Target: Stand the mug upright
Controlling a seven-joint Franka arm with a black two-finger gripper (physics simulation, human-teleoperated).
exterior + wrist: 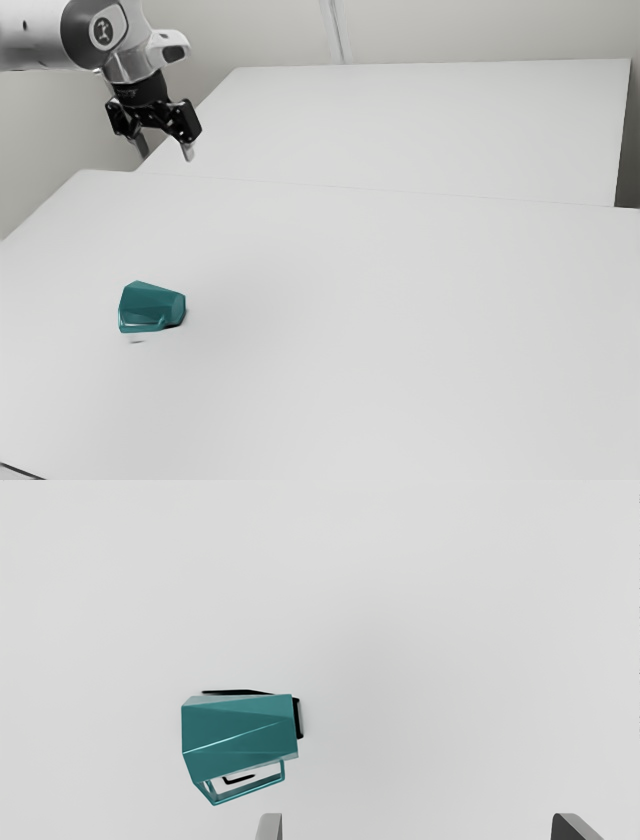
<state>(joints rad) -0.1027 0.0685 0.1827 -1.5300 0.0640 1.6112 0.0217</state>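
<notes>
- One broad pale bench (400, 350), carrying the mug, which lies well below the hand.
- Single arm (40, 35), so no choice of side. It reaches in from the exterior view's left, its end raised over the bench.
- Hand (166, 152): open, fingers wide apart, nothing between them. Well apart from the mug.
- Teal mug (239, 737), faceted, on its side on the bench. Not upright, so the task's end is not met as it lies.
- Key relation: the mug is down from the hand and off to one side, out toward and past one finger rather than under the middle of the gap. Its long axis runs roughly along the line from fingertip to fingertip, slightly askew. Wider end points away from the gap, narrower end toward it.
- Judgement: the approach wants a sideways shift as well as a descent. Closing at this angle would meet the mug end to end; about a quarter turn of the hand should let the fingers take it across the body. It may roll if nudged.
- Handle (249, 792): on the mug's flank facing the fingers' line; could foul a finger.
- Mug's inside: hidden, contents cannot be told.
</notes>
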